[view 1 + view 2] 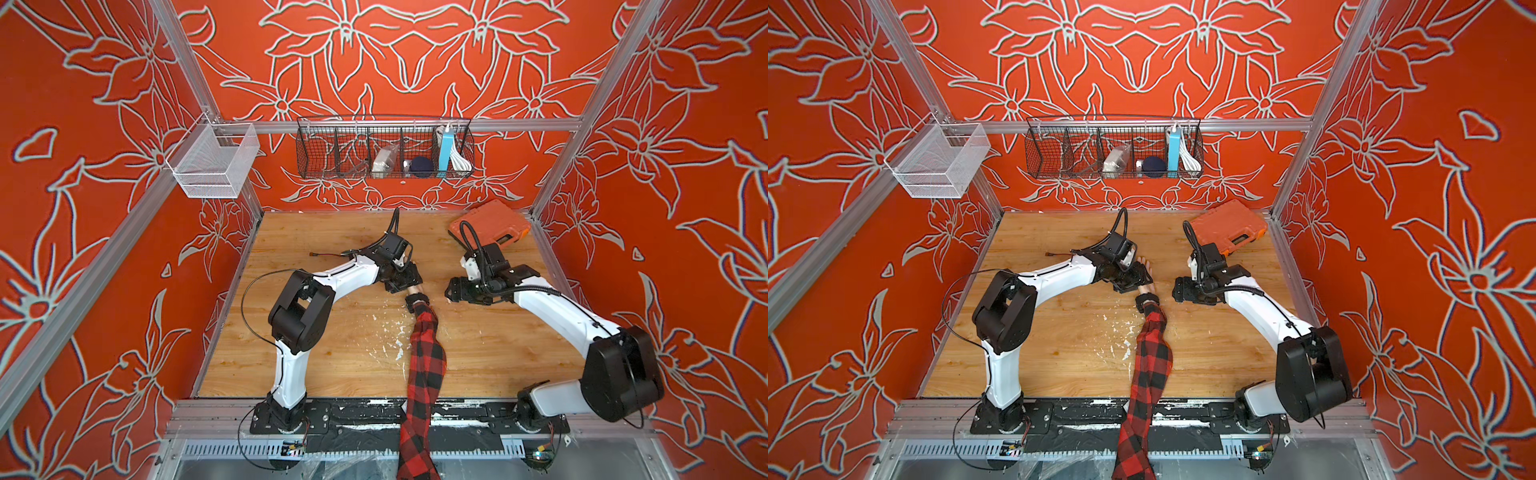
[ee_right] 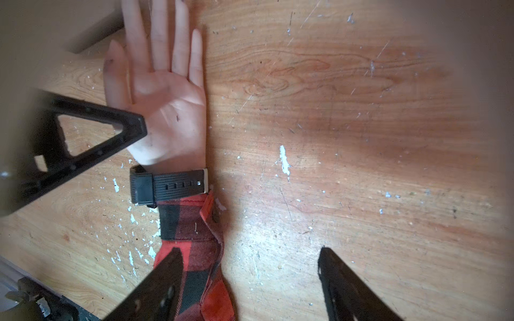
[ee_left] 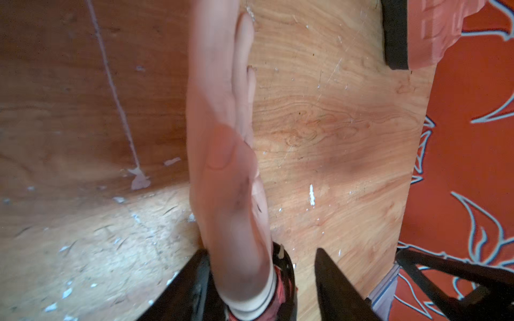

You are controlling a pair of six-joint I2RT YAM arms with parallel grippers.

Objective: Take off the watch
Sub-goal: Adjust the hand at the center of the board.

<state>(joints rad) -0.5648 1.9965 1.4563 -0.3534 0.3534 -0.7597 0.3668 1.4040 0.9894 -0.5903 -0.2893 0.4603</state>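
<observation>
Eyes on the watch (image 2: 169,184): its black ribbed strap is buckled round the wrist of a pale hand (image 2: 167,105). The hand lies palm up on the wooden counter (image 2: 361,139), and the watch sits right against the cuff of a red-and-black plaid sleeve (image 2: 192,228). In both top views it is mid-counter, between the 2 arms.

The left pincer (image 3: 261,251) is down at the wrist and spread. Its wrist view shows 1 finger against the wrist's side, the other clear of it with bare counter between. From the right wrist view, 1 triangular finger (image 2: 105,133) crosses the thumb side of the palm, its tip near the strap but apart from it.

The right pincer (image 2: 249,250) is spread wide and pinching nothing. It has 1 finger over the sleeve and 1 over bare counter; contact with the cloth, cannot tell.

An orange case (image 1: 490,226) sits at the far right corner.
</observation>
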